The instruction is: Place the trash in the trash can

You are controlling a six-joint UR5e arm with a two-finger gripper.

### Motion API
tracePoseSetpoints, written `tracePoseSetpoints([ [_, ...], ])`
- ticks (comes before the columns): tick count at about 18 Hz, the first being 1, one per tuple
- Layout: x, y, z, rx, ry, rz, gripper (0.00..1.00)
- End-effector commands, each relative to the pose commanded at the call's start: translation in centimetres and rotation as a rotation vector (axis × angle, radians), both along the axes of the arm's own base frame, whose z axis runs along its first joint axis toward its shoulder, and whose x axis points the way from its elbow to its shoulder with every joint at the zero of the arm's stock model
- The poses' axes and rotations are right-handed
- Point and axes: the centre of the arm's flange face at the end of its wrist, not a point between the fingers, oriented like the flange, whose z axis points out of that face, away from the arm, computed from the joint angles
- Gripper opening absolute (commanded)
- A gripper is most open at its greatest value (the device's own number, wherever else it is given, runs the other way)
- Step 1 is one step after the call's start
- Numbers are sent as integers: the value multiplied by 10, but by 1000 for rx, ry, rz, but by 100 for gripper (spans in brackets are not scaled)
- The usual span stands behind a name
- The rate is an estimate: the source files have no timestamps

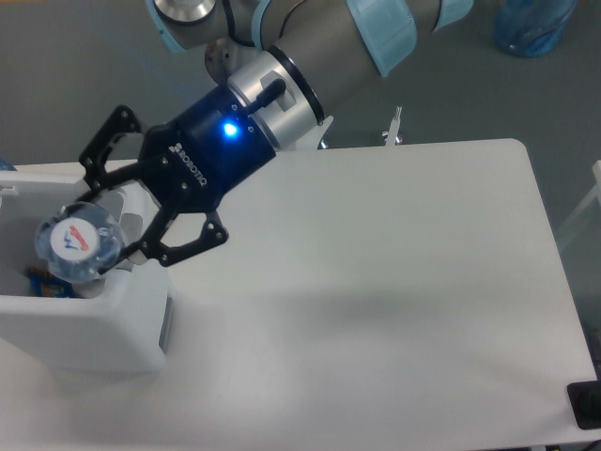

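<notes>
A clear crushed plastic bottle (pixel 79 246) with a red-and-blue mark on its pale cap end hangs in the air, with my gripper (pixel 100 231) shut on it. It hangs over the open top of the white trash can (pixel 89 324), which stands at the table's left edge. The bottle points cap-first toward the camera, above the can's right inner side. My black fingers (pixel 108 141) straddle the can's right rim. The bottle hides most of the can's inside, and I see no crumpled napkin.
A small blue-and-orange item (pixel 42 282) lies at the bottom of the can. The white table (pixel 394 282) extends to the right. A black object (pixel 587 406) sits at its front right corner. A blue bag (pixel 533 25) lies on the floor at the far right.
</notes>
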Motion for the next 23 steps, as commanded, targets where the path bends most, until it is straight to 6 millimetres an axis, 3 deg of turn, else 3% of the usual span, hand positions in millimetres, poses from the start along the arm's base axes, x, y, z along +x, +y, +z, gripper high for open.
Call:
tracePoseSetpoints([
  [4, 37, 9, -18, 1, 8, -53, 56],
  [7, 53, 17, -31, 6, 24, -84, 56],
  [11, 79, 24, -67, 39, 88, -159, 57],
  [13, 84, 27, -75, 18, 108, -160, 58],
  [15, 94, 33, -81, -1, 131, -168, 67],
  [16, 94, 34, -83, -5, 141, -168, 79],
  [18, 94, 34, -84, -5, 145, -168, 85],
  [19, 94, 33, -83, -4, 147, -167, 95],
  [23, 93, 33, -82, -3, 148, -165, 100],
])
